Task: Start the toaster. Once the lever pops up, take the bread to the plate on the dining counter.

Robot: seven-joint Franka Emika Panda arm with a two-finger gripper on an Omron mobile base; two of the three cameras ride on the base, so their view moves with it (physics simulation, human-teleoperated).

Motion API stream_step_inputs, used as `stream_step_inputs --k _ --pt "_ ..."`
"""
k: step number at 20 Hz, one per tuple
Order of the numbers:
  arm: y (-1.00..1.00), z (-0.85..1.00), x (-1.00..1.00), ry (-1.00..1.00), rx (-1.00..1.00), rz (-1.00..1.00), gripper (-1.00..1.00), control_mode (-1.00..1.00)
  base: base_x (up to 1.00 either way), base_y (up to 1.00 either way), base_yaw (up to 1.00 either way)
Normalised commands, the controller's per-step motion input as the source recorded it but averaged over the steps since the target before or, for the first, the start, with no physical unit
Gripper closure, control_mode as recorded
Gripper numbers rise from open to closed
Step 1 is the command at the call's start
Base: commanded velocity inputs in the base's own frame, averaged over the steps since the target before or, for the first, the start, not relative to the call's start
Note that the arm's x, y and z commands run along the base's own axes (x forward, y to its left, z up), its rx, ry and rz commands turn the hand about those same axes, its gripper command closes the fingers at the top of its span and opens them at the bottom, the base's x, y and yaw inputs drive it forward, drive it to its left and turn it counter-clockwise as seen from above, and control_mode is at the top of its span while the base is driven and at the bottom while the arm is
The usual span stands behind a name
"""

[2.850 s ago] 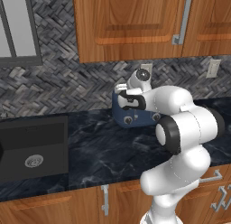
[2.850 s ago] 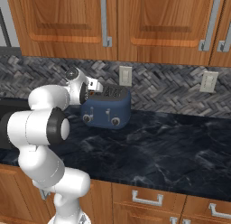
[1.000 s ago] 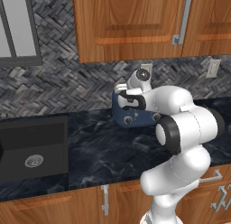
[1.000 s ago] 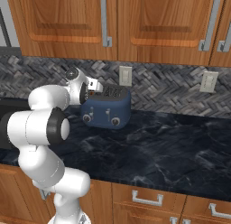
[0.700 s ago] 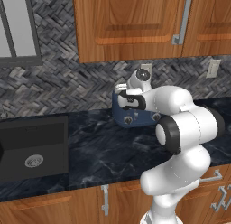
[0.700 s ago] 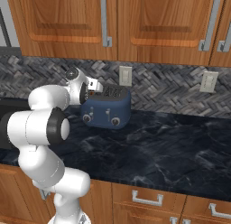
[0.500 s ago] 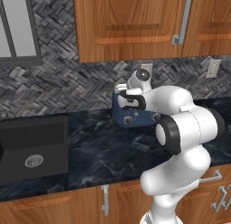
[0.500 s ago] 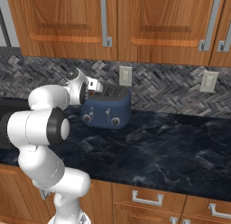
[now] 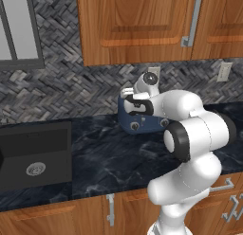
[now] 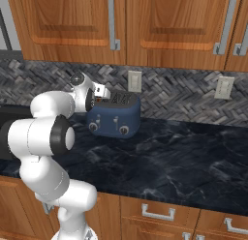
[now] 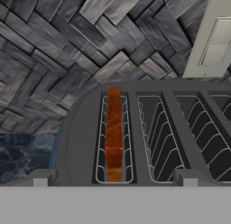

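Note:
The dark blue toaster [image 9: 144,124] [image 10: 116,119] stands on the black marble worktop against the backsplash, its two silver knobs facing out. My gripper [image 9: 131,99] [image 10: 102,94] [image 11: 114,179] hovers just above the toaster's top at its left end, pointing down at the slots. Its jaws are open, wide apart with nothing between them. In the hand view the bread [image 11: 114,136] shows as a thin orange-brown edge sunk in the left slot of the toaster [image 11: 81,142]; the slots beside it hold only wire guides. The plate and the dining counter are out of view.
A black sink [image 9: 33,153] is set into the worktop at the left. A wall switch sits on the herringbone backsplash right behind the toaster, and an outlet [image 10: 222,87] is farther right. Wooden cabinets [image 10: 145,21] hang above.

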Motion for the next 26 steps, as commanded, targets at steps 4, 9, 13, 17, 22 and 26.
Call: stream_step_inputs --k 4,9,13,17,22,26 --pt "0.0 0.0 0.0 0.0 0.0 0.0 -1.0 -1.0 0.0 0.0 0.0" --pt "0.0 0.0 0.0 0.0 0.0 0.0 -1.0 -1.0 0.0 0.0 0.0" --pt "0.0 0.0 0.0 0.0 0.0 0.0 -1.0 -1.0 0.0 0.0 0.0" --pt "0.0 0.0 0.0 0.0 0.0 0.0 -1.0 -1.0 0.0 0.0 0.0" --pt "0.0 0.0 0.0 0.0 0.0 0.0 -1.0 -1.0 0.0 0.0 0.0" --pt "0.0 0.0 0.0 0.0 0.0 0.0 -1.0 -1.0 0.0 0.0 0.0"
